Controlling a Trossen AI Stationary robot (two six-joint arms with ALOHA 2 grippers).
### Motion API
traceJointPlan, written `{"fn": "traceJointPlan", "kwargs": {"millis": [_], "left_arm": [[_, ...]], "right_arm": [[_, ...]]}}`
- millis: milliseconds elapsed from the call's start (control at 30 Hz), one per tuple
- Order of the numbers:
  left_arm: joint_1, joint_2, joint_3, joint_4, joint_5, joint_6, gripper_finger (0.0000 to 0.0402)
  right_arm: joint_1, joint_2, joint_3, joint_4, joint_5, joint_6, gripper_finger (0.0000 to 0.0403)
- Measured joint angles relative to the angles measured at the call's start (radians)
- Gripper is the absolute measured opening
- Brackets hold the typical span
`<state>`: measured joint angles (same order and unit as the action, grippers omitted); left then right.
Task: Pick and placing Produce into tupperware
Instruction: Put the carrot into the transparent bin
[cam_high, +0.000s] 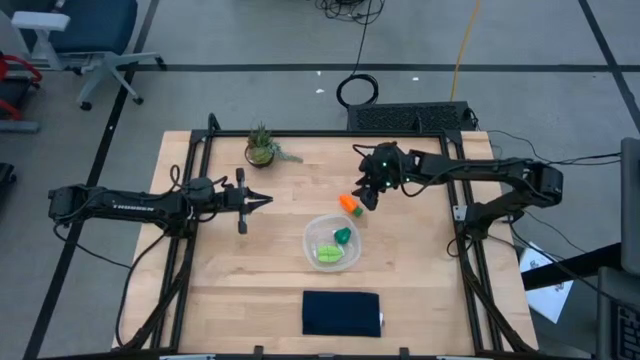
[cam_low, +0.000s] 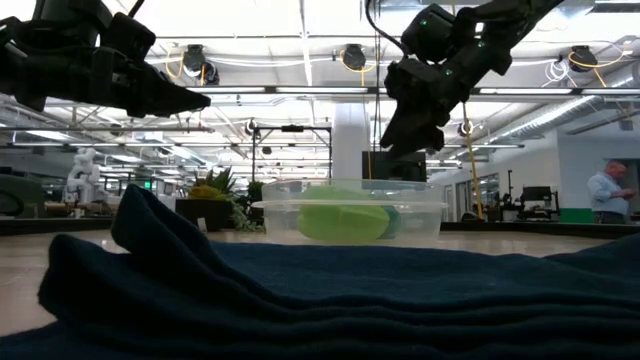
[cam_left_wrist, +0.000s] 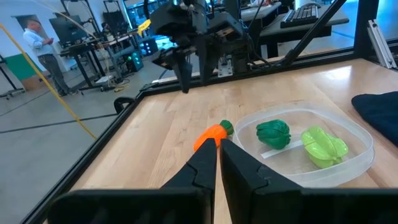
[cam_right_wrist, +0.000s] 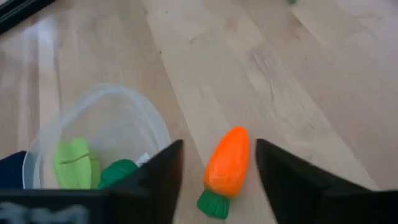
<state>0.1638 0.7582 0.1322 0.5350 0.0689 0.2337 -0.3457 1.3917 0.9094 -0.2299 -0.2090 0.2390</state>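
Observation:
The orange carrot with a green tip (cam_high: 349, 204) lies on the wooden table just beyond the far rim of the clear tupperware (cam_high: 312, 235). The dark green lump (cam_high: 343, 236) and the light-green leafy piece (cam_high: 327, 253) lie inside the tupperware. My right gripper (cam_right_wrist: 219, 163) is open above the carrot (cam_right_wrist: 227, 163), one finger on either side, touching nothing; it also shows in the high view (cam_high: 368, 196). My left gripper (cam_high: 262, 200) hangs above the table's left half, fingers close together and empty.
A small potted spiky plant (cam_high: 261, 147) stands near the far edge. A dark navy cloth pad (cam_high: 341, 313) lies by the near edge, in front of the tupperware. Bare wood lies to the tupperware's left and right.

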Motion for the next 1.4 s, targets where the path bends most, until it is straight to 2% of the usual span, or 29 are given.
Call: {"fn": "traceJointPlan", "kwargs": {"millis": [133, 233, 433, 600, 833, 1133, 1400], "left_arm": [[0.0, 0.0, 0.0, 0.0, 0.0, 0.0, 0.0026], [0.0, 0.0, 0.0, 0.0, 0.0, -0.001, 0.0026], [0.0, 0.0, 0.0, 0.0, 0.0, -0.003, 0.0026], [0.0, 0.0, 0.0, -0.002, 0.0, -0.007, 0.0026], [0.0, 0.0, 0.0, -0.016, 0.0, -0.009, 0.0026], [0.0, 0.001, 0.0, -0.038, 0.0, -0.01, 0.0026], [0.0, 0.001, 0.0, -0.039, 0.0, -0.01, 0.0026]], "right_arm": [[-0.007, 0.027, 0.002, -0.002, 0.023, 0.046, 0.0263], [-0.009, 0.083, 0.032, -0.052, 0.025, 0.062, 0.0286], [0.0, 0.224, 0.157, -0.191, 0.024, 0.006, 0.0287], [0.0, 0.29, 0.223, -0.231, 0.022, -0.025, 0.0288], [0.0, 0.327, 0.23, -0.252, 0.02, -0.019, 0.0299], [0.0, 0.334, 0.23, -0.187, 0.02, 0.006, 0.0304], [0.004, 0.324, 0.23, -0.171, -0.038, 0.01, 0.0311]]}}
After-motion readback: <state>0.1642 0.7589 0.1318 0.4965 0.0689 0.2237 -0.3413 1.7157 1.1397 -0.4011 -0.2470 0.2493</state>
